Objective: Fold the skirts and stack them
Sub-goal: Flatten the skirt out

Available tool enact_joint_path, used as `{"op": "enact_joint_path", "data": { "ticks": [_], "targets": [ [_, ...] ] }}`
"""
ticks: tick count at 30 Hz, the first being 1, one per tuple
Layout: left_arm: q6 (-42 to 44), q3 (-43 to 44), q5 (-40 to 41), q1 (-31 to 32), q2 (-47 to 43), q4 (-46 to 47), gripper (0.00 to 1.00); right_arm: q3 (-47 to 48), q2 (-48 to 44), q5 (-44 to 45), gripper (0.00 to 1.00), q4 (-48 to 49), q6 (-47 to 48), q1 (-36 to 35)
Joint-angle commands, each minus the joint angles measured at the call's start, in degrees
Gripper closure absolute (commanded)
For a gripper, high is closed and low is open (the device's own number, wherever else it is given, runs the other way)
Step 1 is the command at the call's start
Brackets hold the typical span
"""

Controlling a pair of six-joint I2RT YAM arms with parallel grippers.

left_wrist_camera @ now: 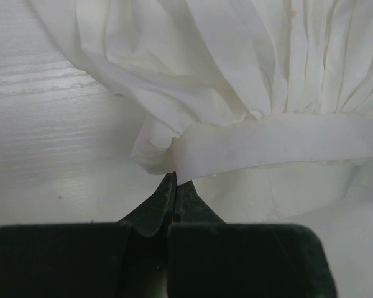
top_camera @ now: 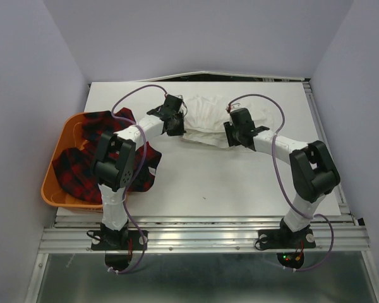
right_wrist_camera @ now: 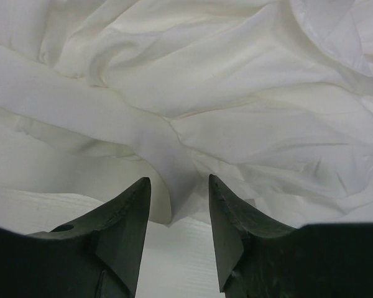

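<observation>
The white pleated skirt lies bunched at the back middle of the table. My left gripper is at its left end. In the left wrist view the gripper is shut on the corner of the white skirt's waistband band. My right gripper is at the skirt's right front edge. In the right wrist view it is open, with a hanging fold of the white skirt between its fingertips. Red-and-black plaid skirts lie in and over the orange basket.
The orange plastic basket stands at the table's left edge, beside the left arm. One plaid skirt spills from it onto the table. Grey walls close in the left, back and right sides.
</observation>
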State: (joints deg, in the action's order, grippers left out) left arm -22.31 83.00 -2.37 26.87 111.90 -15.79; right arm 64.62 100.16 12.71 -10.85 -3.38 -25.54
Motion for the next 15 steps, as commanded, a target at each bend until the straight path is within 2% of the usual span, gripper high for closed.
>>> {"op": "enact_joint_path", "data": {
  "ticks": [1, 5, 9, 12, 13, 15],
  "targets": [
    [1.3, 0.1, 1.1, -0.5, -2.6, 0.9, 1.00, -2.0, 1.0, 3.5, 0.54, 4.3, 2.1, 0.1],
    [2.4, 0.2, 3.1, -1.4, -2.6, 1.2, 1.00, -3.6, 2.3, 4.3, 0.56, 4.8, 2.7, 0.7],
    [8.5, 3.9, 4.9, -1.9, -0.6, -1.3, 1.00, -5.1, 2.1, 4.1, 0.56, 4.5, 5.4, 2.0],
    [15.2, 7.7, 8.3, -1.9, 0.9, -5.2, 1.00, -6.0, -2.1, 4.6, 0.65, 4.6, 7.1, 3.3],
    [16.8, 7.4, 8.9, -2.0, 0.5, -5.5, 1.00, -5.9, -2.9, 4.6, 0.75, 4.4, 7.3, 3.3],
    [21.6, 5.9, 9.4, -2.0, -1.8, -3.4, 0.96, -5.4, -4.1, 4.7, 0.84, 4.0, 8.0, 4.5]
  ]
}}
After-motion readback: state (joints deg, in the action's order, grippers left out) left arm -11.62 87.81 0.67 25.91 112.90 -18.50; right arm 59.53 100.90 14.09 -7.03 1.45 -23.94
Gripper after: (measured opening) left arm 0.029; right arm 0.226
